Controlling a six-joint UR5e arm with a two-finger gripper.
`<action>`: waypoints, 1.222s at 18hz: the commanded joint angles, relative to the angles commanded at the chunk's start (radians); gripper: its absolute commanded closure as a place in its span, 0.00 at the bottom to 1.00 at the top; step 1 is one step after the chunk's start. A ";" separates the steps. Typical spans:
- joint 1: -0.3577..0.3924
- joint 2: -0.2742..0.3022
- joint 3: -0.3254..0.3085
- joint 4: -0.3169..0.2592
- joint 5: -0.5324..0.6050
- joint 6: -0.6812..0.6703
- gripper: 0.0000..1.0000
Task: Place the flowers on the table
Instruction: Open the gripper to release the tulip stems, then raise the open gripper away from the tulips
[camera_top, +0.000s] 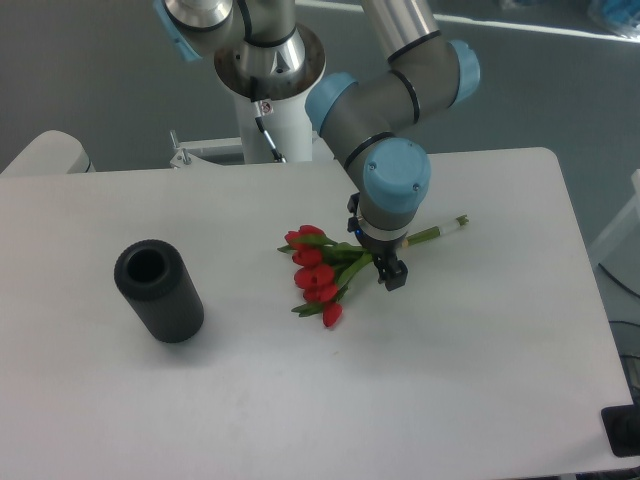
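The flowers (322, 276) look to be lying flat on the counter (400, 380) already, a little right of the middle, with the red heads pointing toward the left and front and the pale stems running back to the right under the arm. The far end of the stems pokes out on the other side of the wrist. So the main part of the job seems done, or very nearly: the bunch appears to rest on the white surface rather than hang in the air, though from here I can't be sure every bit of it is down.

The fingers (388, 270) sit right over the stems, just where the leaves give way to bare stalk. They point down and are dark and small from this angle, and they have let go of the stems. Only the lift away remains.

Counting what's here: one bunch of flowers, with what I make out as five or six red blooms, a few overlapping so the number is not firm. One black cylinder (159, 290), hollow, standing upright well to the left of the bunch with its open end facing up. One arm, one counter.
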 joint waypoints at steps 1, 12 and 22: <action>0.000 -0.005 0.012 0.000 -0.002 0.031 0.00; -0.018 -0.143 0.204 -0.006 -0.017 -0.058 0.00; -0.075 -0.261 0.351 -0.008 -0.022 -0.268 0.00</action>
